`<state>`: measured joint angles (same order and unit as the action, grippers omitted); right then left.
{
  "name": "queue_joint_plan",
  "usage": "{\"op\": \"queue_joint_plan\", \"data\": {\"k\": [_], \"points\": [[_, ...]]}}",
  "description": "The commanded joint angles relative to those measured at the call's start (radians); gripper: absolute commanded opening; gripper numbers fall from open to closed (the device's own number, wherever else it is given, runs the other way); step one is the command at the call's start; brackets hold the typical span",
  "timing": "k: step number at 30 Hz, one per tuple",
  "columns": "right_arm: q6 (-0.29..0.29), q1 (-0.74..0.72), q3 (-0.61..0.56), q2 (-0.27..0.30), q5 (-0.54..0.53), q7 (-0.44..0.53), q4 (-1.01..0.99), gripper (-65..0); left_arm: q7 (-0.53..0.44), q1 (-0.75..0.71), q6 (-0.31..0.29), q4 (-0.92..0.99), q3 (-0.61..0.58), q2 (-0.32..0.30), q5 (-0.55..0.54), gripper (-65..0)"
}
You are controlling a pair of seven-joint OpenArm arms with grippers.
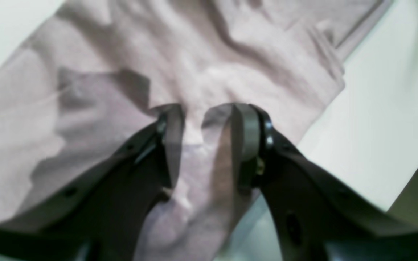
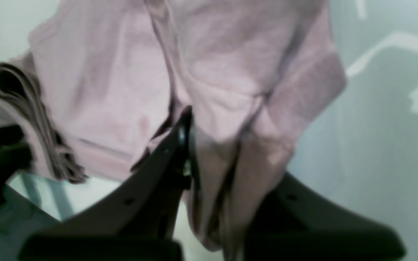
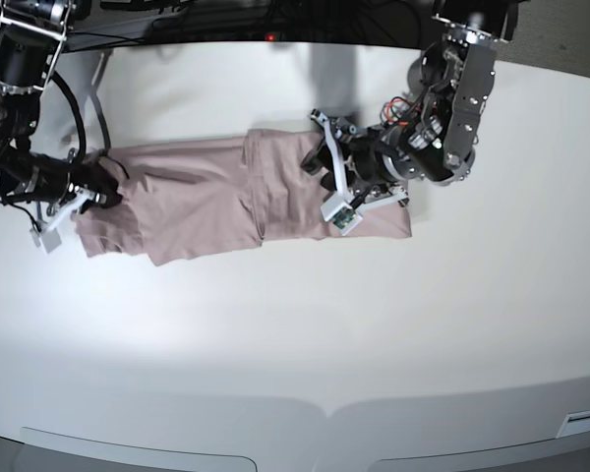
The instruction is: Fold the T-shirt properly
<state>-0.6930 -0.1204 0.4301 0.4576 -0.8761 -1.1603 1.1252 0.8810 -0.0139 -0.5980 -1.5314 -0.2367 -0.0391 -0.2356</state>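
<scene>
No text, label, brand or number could be read in any view. The cloth near each claw showed no print.

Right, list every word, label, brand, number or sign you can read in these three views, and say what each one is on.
None can be read.
Dusty mauve-pink thin-fabric T-shirt: plain, no print or label showing in any view.
Small green board beside the left gripper: any marking too small to read.
Pale marks on the white table: blurred shapes, not letters.
Right gripper: bare black, no text.

Mauve-pink T-shirt (image 3: 206, 202) lies folded lengthwise, rumpled.
</scene>
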Motion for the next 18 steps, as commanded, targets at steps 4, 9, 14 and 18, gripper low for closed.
{"op": "queue_joint_plan", "data": {"k": [4, 9, 14, 18], "points": [[-0.005, -0.064, 0.001, 0.016, -0.189, -0.107, 0.017, -65.0, -0.024, 0.014, 0.005, -0.016, 0.0, 0.003, 0.027, -43.5], [-0.005, -0.095, 0.0, 0.005, -0.367, -0.228, 0.056, -65.0, -0.068, 0.014, 0.054, -0.016, 0.0, 0.003, 0.113, -43.5], [-0.005, -0.095, 0.0, -0.051, -0.393, -0.236, 0.17, -65.0, -0.075, 0.017, 0.053, -0.016, 0.0, 0.003, 0.116, -43.5], [-0.005, -0.095, 0.0, -0.127, -0.393, -0.236, 0.277, -65.0, -0.076, 0.017, 0.053, -0.016, 0.0, 0.003, 0.116, -43.5]]}}
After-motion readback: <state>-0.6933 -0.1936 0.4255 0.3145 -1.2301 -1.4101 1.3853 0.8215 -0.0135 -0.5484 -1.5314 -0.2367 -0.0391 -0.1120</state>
